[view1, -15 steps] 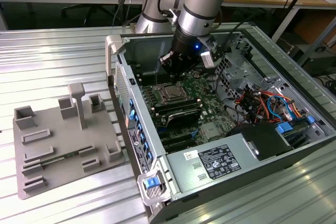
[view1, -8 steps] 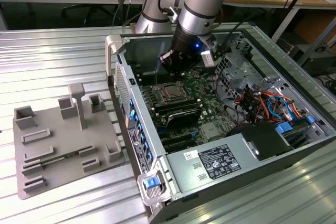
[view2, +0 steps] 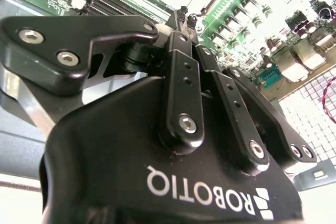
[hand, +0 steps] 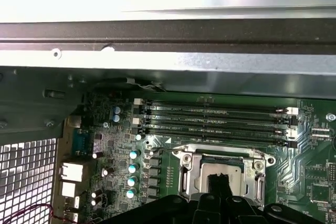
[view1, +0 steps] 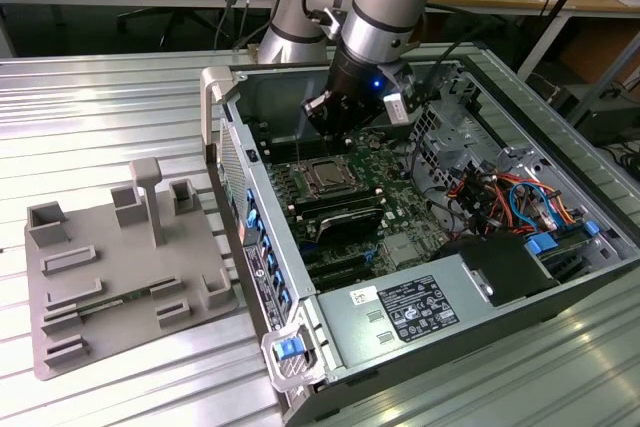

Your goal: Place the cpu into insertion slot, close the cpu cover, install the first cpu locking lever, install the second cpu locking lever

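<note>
The tool [view1: 328, 127] is hanging inside the open computer case [view1: 258, 247], which is lying on the ribbed metal counter [view1: 100, 117]. In the second wrist view its two black fingers [view2: 181, 77] are meeting at the tips, so it is closed, and nothing is showing between them. The cpu [hand: 207, 172] is sitting in the insertion slot [hand: 233, 160] on the green board, its silvery top showing through the window of the cpu cover [hand: 184, 174], which is lying flat around it. In the first wrist view the dark fingertips are hovering right over the chip's middle; I cannot tell whether they are touching it. The long black memory slots [hand: 215, 119] are running just beside the socket. A grey holder [view1: 120, 257] is resting on the counter at the exterior view's left, well apart from the tool.
</note>
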